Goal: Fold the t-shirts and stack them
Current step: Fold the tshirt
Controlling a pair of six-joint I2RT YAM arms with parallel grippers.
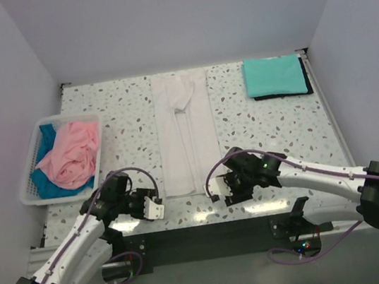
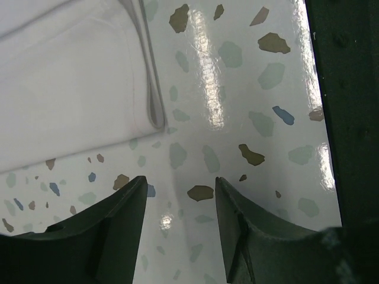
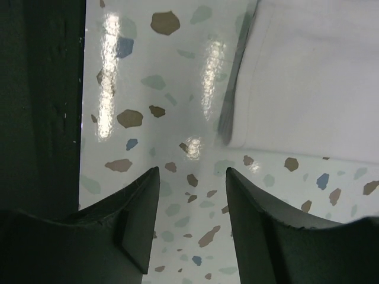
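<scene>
Evidently the white t-shirt (image 1: 186,132) is the piece in work. It lies as a long narrow strip down the middle of the worktop (image 1: 267,137), sides turned in, its near hem toward the arm bases. The left pincer (image 1: 155,209) hovers just left of that hem's corner and the right pincer (image 1: 219,198) just right of the other corner, each low over bare worktop. Both wrist views show the fingers moderately parted with only speckled surface between them, so neither has hold of anything. That mirrored stance looks like a setup for taking the two near corners together, so the strip can be folded over evenly. Well to the right of the white shirt, at the back, the teal t-shirt (image 1: 274,76) sits as a neat rectangle with a dark edge showing beneath it, likely the start of the stack. Left of the white shirt, the basket (image 1: 30,166) holds the pink t-shirt (image 1: 70,156) crumpled on top of the blue t-shirt (image 1: 44,135), both waiting unfolded.
</scene>
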